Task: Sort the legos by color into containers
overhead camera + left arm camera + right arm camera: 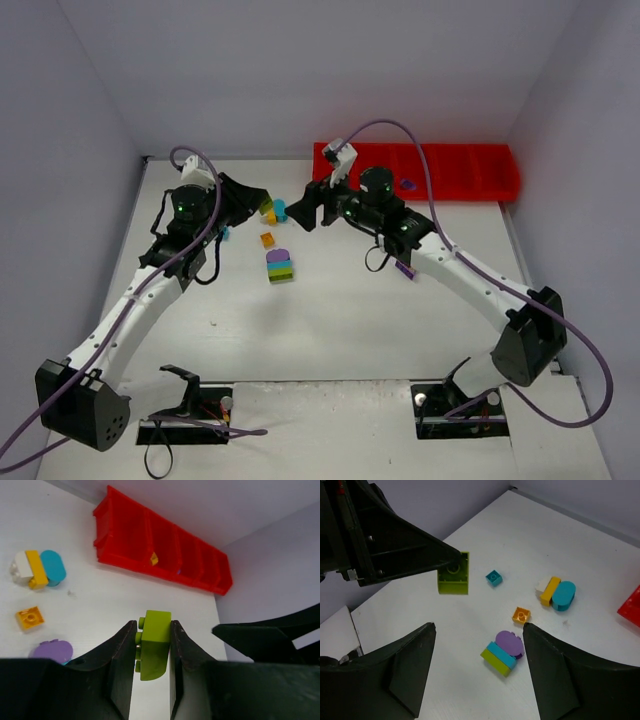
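**Top external view.** The left gripper (262, 200) and the right gripper (305, 208) face each other just apart above the table (330, 320), near the left end of the red tray (450, 190). This looks like a handover. To do it well, the right arm should close squarely on the free end of the brick, and the left should let go only once that grip is firm. Loose on the table lie a purple-teal-green stack (281, 265), an orange brick (267, 239) and a tiny teal brick (226, 234). A purple piece (407, 184) sits in one tray compartment.

**Left wrist view.** The left claw is clamped on a lime-green brick (154, 642). The brick is held off the table, pinched by its studded top and hollow underside, with its studs facing left. It is small, glossy and hard, with a rounded lower end, so a skewed squeeze could make it slip. A yellow piece (154, 558) lies in a compartment near the tray's left end.

**Right wrist view.** The right claw's fingers stand wide apart with nothing between them. The brick's hollow underside sticks out past the left fingertip, which leaves room to take hold. A white-yellow-teal cluster (556, 592) rests on the table near the tray's corner.
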Tool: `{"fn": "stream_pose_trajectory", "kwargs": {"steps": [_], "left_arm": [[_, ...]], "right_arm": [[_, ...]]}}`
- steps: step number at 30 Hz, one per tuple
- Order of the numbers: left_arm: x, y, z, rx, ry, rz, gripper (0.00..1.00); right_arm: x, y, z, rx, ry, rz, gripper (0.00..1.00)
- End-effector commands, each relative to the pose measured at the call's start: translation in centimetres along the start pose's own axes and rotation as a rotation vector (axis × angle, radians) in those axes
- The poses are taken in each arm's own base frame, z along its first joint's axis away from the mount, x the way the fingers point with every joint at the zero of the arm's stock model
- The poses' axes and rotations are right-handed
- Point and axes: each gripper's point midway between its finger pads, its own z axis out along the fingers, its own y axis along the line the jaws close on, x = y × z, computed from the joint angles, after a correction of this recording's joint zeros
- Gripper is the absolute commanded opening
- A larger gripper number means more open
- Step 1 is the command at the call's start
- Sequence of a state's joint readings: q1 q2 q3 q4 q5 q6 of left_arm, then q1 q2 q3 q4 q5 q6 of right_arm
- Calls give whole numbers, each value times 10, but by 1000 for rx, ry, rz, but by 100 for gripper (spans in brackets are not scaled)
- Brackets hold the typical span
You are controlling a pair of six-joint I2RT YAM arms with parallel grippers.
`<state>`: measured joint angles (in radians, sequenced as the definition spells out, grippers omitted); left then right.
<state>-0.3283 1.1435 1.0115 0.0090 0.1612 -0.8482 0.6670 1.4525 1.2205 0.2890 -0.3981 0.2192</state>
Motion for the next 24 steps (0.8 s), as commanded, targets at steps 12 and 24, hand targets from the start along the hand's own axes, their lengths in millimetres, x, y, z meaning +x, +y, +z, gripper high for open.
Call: {"fn": "stream_pose_trajectory", "kwargs": {"steps": [12, 24], "left_arm": [[-55, -86, -35, 270, -168, -94, 0], [-44, -90, -37, 284, -132, -98, 0]], "right_arm": [[-64, 49, 38, -120, -162, -151, 67], [-66, 52, 47, -111, -172, -187, 60]]}}
